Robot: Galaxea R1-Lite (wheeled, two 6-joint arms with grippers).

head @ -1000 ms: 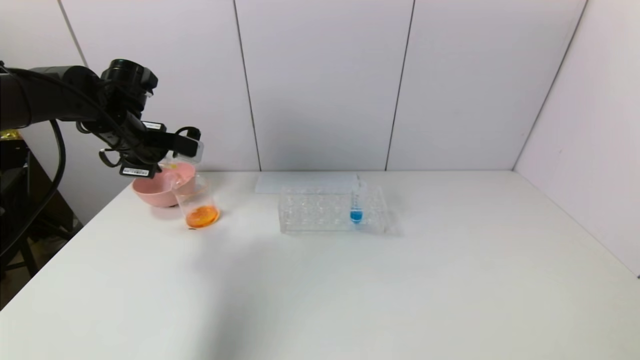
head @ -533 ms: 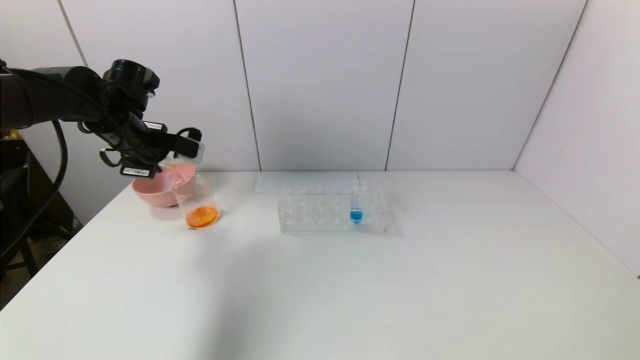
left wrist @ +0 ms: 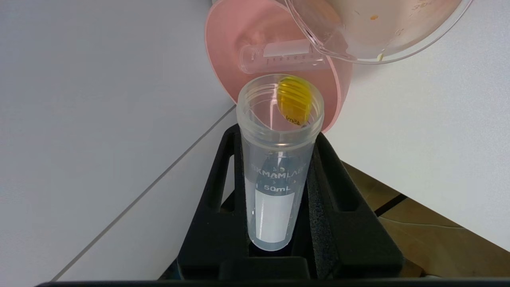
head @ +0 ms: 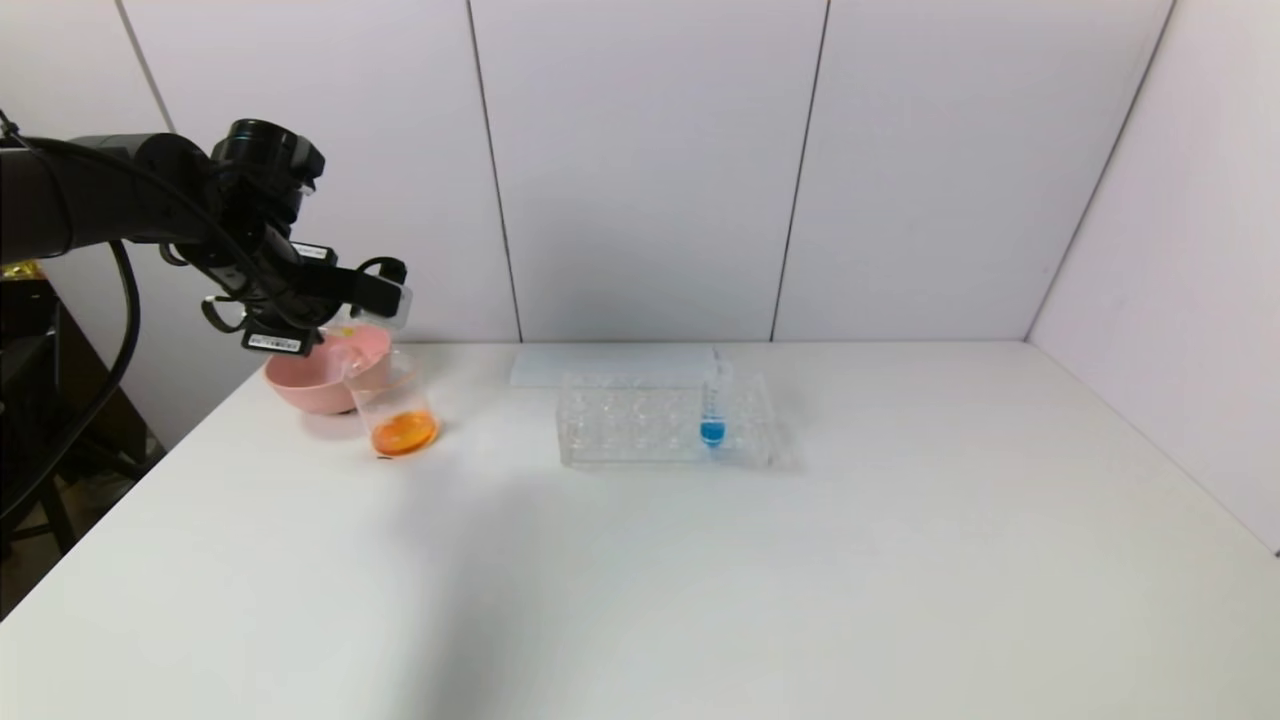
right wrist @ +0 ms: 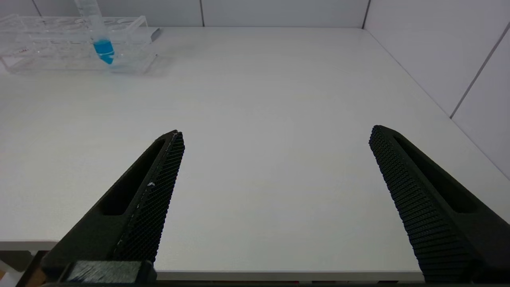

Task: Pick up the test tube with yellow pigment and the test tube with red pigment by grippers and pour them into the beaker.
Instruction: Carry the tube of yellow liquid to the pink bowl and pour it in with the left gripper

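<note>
I've got the left gripper (left wrist: 279, 187) jaws clamped on the emptied yellow tube (left wrist: 279, 159) over the pink bowl (left wrist: 223, 52); I'd lower before releasing, clear of the beaker (head: 392, 405); right gripper (right wrist: 275, 191) jaws wide, empty.

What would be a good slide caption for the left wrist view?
Left claw holds the yellow-pigment tube, its mouth toward the pink bowl, where an empty tube lies, beside the beaker.
</note>
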